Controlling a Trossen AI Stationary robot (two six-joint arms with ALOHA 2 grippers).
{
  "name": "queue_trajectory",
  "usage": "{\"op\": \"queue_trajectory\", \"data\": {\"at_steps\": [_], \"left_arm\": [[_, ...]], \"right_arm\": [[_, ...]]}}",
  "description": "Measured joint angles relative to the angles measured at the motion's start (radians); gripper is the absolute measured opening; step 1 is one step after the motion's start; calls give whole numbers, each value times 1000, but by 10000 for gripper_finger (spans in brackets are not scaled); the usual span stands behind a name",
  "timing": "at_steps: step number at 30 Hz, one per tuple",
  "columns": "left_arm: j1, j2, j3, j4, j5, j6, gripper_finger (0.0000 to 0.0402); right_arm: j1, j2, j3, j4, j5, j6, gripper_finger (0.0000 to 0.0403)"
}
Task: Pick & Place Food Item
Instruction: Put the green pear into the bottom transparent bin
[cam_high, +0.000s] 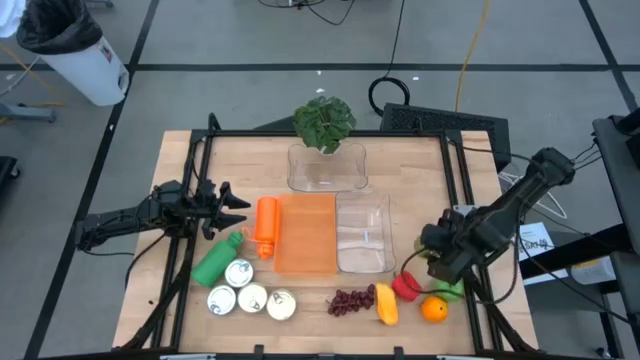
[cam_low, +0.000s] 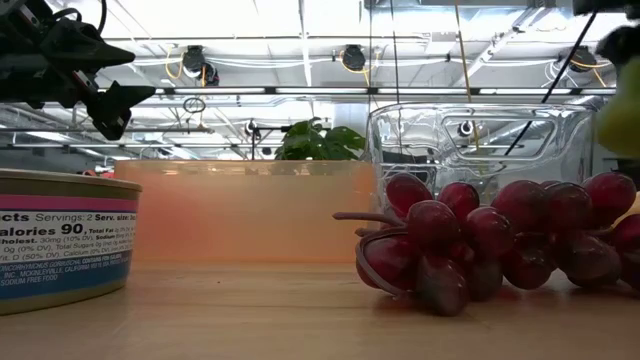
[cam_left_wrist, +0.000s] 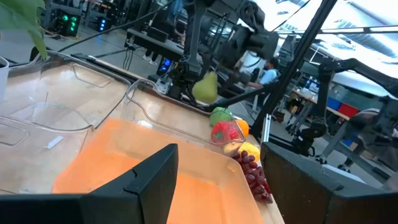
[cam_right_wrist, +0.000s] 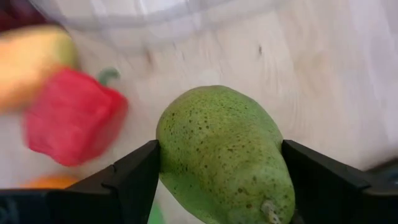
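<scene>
At far left over the table (cam_high: 400, 160) edge, left gripper (cam_high: 238, 208), fingers (cam_left_wrist: 146, 177) spread apart with nothing between them, hovering beside the orange bottle (cam_high: 265, 226). Just below it, a green bottle (cam_high: 217, 261) lying slantwise, then four cans (cam_high: 251, 292) clustered at the front edge, one of them filling the near left of the low view with its nutrition label. Next, an orange tray (cam_high: 305, 233) in the middle, with a clear container (cam_high: 326, 167) behind it and a potted plant (cam_high: 324, 123) at the back. Right of the orange tray, a second clear container (cam_high: 364, 233). In front of that, a bunch of red grapes (cam_high: 351, 300) on the wood, then a yellow pepper (cam_high: 386, 304) and a red pepper (cam_right_wrist: 71, 118) close together. Farther right, an orange (cam_high: 433, 309) near the front corner, with a green item just behind it, kind not discernible. Above this group, right gripper (cam_high: 438, 259), fingers (cam_right_wrist: 134, 177) clamped on both sides of a green pear (cam_right_wrist: 224, 155), stem end toward the camera, raised clear of the wood and hanging over the peppers, just off the right side of the second clear container. Seen from the left wrist, the pear held aloft above the red pepper.
</scene>
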Motion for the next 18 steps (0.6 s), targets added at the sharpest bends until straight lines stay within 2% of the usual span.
{"op": "queue_trajectory", "data": {"at_steps": [8, 14, 18], "left_arm": [[0, 0, 0, 0, 0, 0, 243], [0, 0, 0, 0, 0, 0, 243], [0, 0, 0, 0, 0, 0, 243]], "right_arm": [[-5, -84, 37, 101, 221, -115, 293], [-90, -89, 37, 338, 392, -372, 293], [-182, -70, 26, 576, 404, -592, 293]]}}
